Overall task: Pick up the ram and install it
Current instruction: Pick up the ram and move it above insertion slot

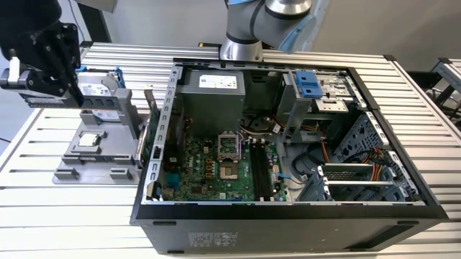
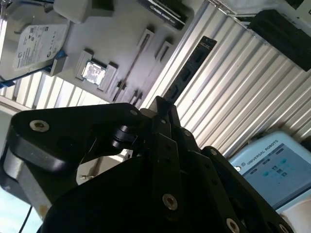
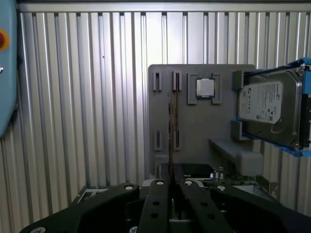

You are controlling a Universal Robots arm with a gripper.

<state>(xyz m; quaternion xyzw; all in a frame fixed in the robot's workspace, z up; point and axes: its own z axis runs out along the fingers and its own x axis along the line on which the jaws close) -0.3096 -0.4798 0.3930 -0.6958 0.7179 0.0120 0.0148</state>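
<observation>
Jutting from between the black fingers [image 3: 156, 199], the ram [image 2: 192, 68] is up in the air, a dark strip gripped near its middle. In the first wrist view it shows edge-on as a thin line. The end effector [image 2: 163, 109] is pressed together on it, pinching the ram.

Beyond it in the first wrist view lies the grey holder tray [image 3: 204, 131]. The small square processor chip [image 3: 205, 87] sits in a pocket of the tray, and the silver hard drive [image 3: 267, 104] lies flat at one side.

In the exterior view the end effector hangs at about ten o'clock, above that tray. The tray sits on the ribbed metal table [image 1: 43, 216], at nine o'clock of the open computer case [image 1: 288, 226]. Inside the case the green motherboard [image 1: 209, 167] lies flat. Its long black slots [image 1: 260, 170] run at about three o'clock of the processor socket [image 1: 229, 154].
</observation>
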